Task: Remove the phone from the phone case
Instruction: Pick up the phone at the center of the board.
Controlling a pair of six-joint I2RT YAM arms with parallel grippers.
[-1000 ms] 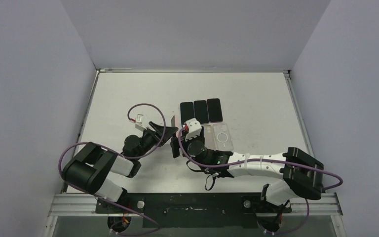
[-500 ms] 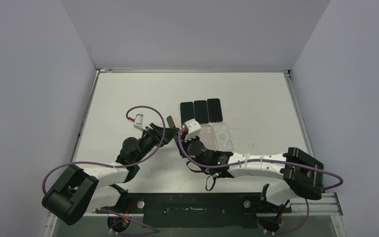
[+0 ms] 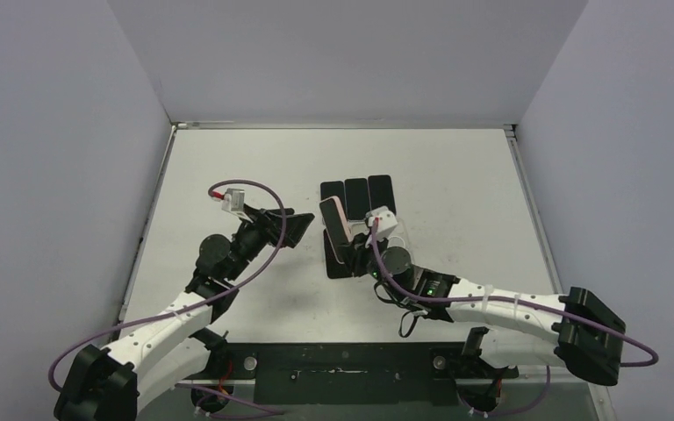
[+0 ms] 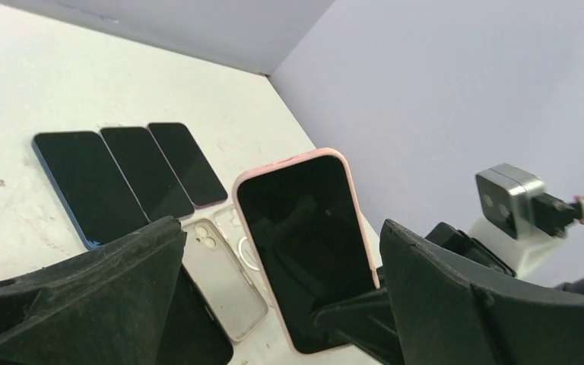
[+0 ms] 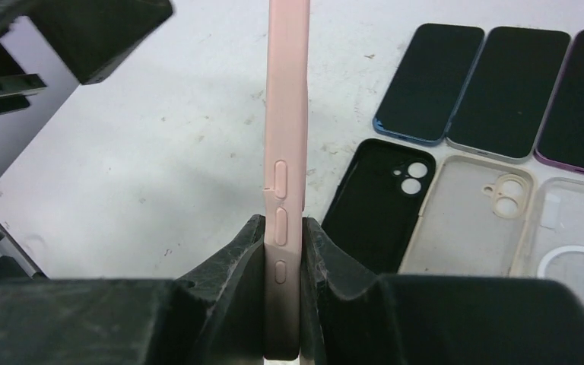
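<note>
The right gripper pinches the cased phone on edge above the table.
Its jaws close narrowly on the lower end of the pink phone case, with the phone inside it, held upright off the surface. The dark screen faces the left gripper, which hangs just beside it, jaws spread wide and touching nothing. Beyond, a black case, a beige case and a clear case lie in a row on the table. Behind them are three bare phones side by side, screens up.
</note>
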